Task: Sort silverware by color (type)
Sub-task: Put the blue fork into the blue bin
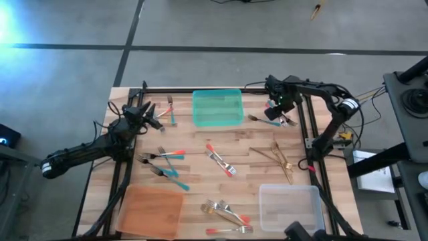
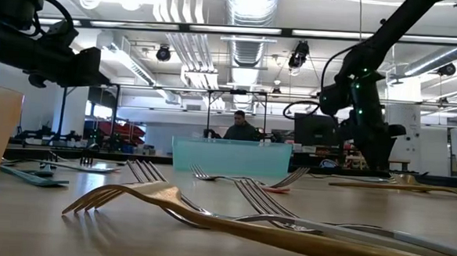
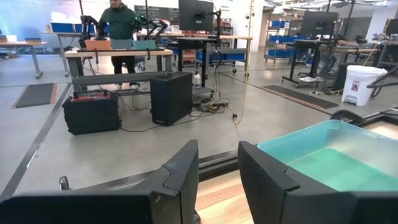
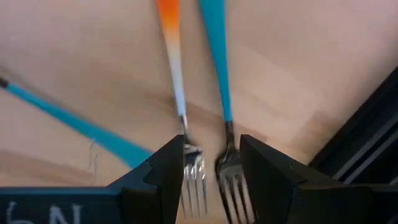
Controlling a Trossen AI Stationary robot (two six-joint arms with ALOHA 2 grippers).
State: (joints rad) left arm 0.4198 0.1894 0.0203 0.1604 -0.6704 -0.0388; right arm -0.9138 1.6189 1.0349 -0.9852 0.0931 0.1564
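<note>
Sorting barely begun: silverware (image 1: pixel 221 163) lies scattered, all three trays (image 1: pixel 217 108) empty; right end effector (image 4: pixel 212 163) wide above two forks (image 4: pixel 229 171), left end effector (image 3: pixel 217 163) narrow, holding nothing.

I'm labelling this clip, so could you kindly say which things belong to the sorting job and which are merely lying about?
Part of the job:
- teal-handled silver forks
- red-handled silver forks
- all-gold slim utensils
- teal plastic tray
- orange plastic tray
- clear plastic tray

Just lying about:
- black frame rails
- cables beside the table
</note>
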